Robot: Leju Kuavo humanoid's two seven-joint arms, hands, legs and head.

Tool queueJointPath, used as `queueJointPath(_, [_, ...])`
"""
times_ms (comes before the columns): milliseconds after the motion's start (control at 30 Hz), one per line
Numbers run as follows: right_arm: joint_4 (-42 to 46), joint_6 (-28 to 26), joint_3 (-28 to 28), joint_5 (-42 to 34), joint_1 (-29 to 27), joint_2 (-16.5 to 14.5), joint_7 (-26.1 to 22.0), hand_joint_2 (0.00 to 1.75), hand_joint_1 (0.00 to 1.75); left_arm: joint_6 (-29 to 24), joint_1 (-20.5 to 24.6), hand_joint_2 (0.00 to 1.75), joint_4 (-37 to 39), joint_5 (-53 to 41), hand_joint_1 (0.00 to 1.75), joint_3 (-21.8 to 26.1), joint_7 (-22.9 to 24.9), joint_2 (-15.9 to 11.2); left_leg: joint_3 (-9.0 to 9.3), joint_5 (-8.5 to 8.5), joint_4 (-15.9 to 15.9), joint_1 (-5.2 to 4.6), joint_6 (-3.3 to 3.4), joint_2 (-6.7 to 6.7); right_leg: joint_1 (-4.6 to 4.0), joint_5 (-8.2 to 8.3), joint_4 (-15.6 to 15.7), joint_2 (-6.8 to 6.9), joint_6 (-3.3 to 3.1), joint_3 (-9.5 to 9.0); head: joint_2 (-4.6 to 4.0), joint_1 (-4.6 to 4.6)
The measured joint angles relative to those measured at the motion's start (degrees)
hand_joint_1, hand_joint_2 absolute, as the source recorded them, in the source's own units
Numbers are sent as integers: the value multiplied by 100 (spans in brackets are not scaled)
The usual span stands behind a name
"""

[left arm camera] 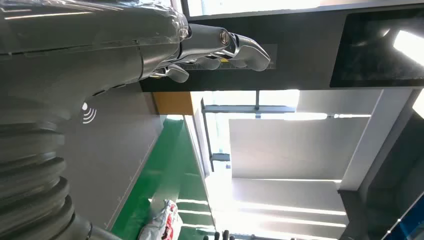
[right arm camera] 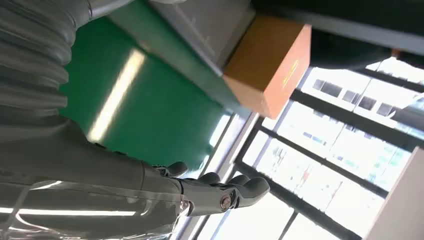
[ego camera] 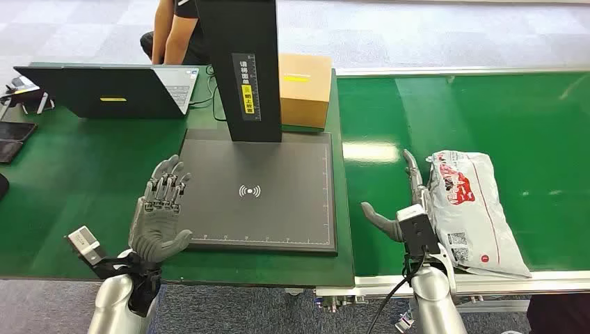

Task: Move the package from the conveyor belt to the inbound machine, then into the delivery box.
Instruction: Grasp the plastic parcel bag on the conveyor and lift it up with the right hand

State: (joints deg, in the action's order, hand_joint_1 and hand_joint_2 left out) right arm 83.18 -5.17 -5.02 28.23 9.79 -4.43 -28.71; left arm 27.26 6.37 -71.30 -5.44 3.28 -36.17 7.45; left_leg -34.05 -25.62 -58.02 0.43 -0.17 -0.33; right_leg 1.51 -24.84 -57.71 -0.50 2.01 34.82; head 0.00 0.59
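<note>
left hand (ego camera: pixel 161 212) spread, empty | right hand (ego camera: pixel 402 202) open beside package (ego camera: pixel 473 212) | contact unclear

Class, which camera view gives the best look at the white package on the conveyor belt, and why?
The head view: the package lies whole on the green conveyor belt, its red print and labels readable, beside the right hand. The left wrist view catches a small, distant part of it. The right wrist view gives no clear sight of it.
</note>
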Motion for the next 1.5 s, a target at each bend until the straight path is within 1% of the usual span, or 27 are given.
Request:
queueJointPath(133, [-52, -306, -155, 278, 102, 110, 111, 175, 0, -1, -21, 175, -1, 3, 0, 0, -15, 0, 0, -1, 0, -3, 1, 0, 2, 0, 0, 0, 0, 1, 0, 1])
queueJointPath(300, [-188, -771, -606, 716, 267, 266, 405, 175, 0, -14, -144, 175, -59, 7, 0, 1, -30, 0, -2, -3, 0, -4, 4, 0, 4, -1, 0, 1, 0, 1, 0, -1])
queueJointPath(467, [-646, -1331, -998, 1610, 547, 449, 1148, 175, 0, -17, -217, 175, -158, 5, 0, 14, 13, 2, -2, -4, 0, -6, 6, 0, 6, 0, 1, 1, 2, 1, 0, -1])
queueJointPath(567, [-1034, -1518, -1185, 1927, 719, 557, 1589, 175, 0, -18, -221, 175, -164, 7, 0, 34, 42, 3, -2, -3, -1, -7, 6, 0, 6, 1, 1, 1, 4, 1, 0, -1])
queueJointPath(633, [-1279, -1573, -1289, 2061, 788, 607, 1797, 175, 0, -19, -225, 175, -165, 7, 0, 44, 57, 4, -2, -3, -1, -7, 6, 0, 6, 2, 1, 1, 4, 1, 0, -1])
queueJointPath(767, [-1670, -1512, -1456, 2170, 858, 637, 2130, 175, 0, -46, -241, 175, -174, 4, 0, 67, 74, 11, -2, -4, 0, -6, 6, -1, 5, 0, 1, 1, 3, 2, 0, 0])
queueJointPath(1000, [-2226, -892, -1539, 2714, 877, 625, 2849, 175, 0, -68, -265, 175, -203, 20, 0, 96, 129, 44, -6, -4, 2, -6, 6, -2, 5, -1, 1, 3, 3, 4, 0, -1])
queueJointPath(1200, [-2624, -648, -1506, 3035, 905, 561, 3242, 175, 0, -71, -195, 175, -201, 24, 0, 106, 165, 69, -6, -3, 1, -6, 6, -3, 5, 0, 1, 4, 4, 4, 0, 0])
queueJointPath(1300, [-2733, -648, -1476, 3124, 905, 513, 3364, 175, 0, -78, -168, 175, -201, 32, 0, 107, 175, 72, -6, -3, 1, -6, 6, -3, 5, 0, 1, 4, 4, 4, 0, 0])
queueJointPath(1500, [-2831, -657, -1427, 3151, 910, 488, 3391, 175, 0, -80, -165, 175, -201, 40, 0, 108, 179, 73, -6, -4, 1, -6, 6, -3, 5, -1, 1, 4, 3, 4, 0, 0])
